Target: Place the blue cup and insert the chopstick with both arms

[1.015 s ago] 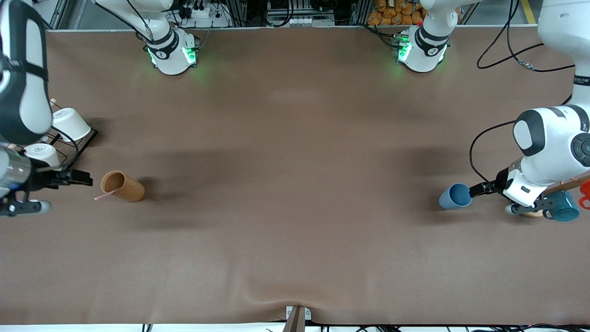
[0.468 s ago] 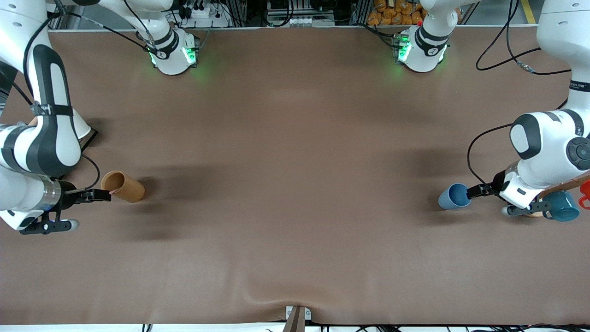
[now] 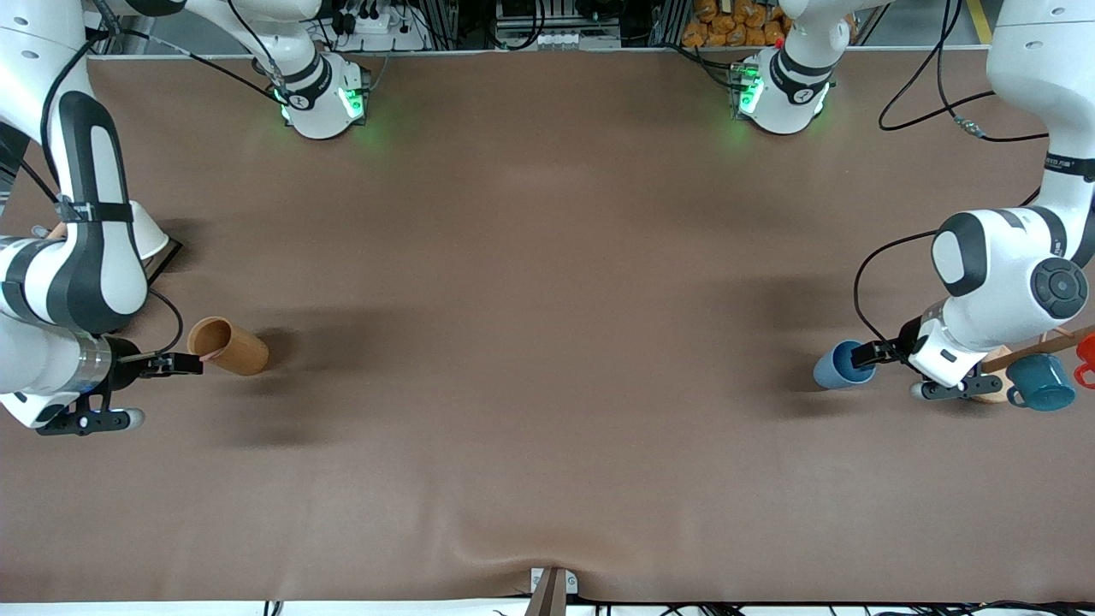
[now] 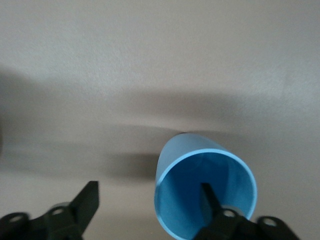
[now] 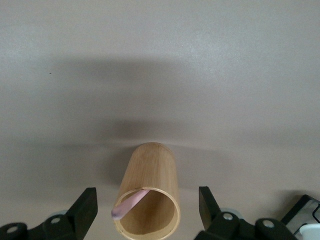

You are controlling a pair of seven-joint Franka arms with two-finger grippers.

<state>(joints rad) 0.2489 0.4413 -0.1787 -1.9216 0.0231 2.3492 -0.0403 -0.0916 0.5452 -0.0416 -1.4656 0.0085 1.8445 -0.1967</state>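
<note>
The blue cup (image 4: pixel 205 192) stands upright, empty, at the left arm's end of the bench (image 3: pixel 547 342). One finger (image 4: pixel 210 200) of the left claw (image 4: pixel 150 200) is set inside its rim, the jaws spread and nothing gripped. The right claw (image 5: pixel 145 205) is spread around the mouth of the brown cup (image 5: pixel 150 190), which holds the chopstick (image 5: pixel 131 203), and the cup could be grasped by mistake.

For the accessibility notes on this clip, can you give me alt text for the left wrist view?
A light-blue cup stands on the brown table, seen from above into its open mouth. The left gripper straddles its rim with fingers apart, one finger inside the cup and the other outside.
</note>
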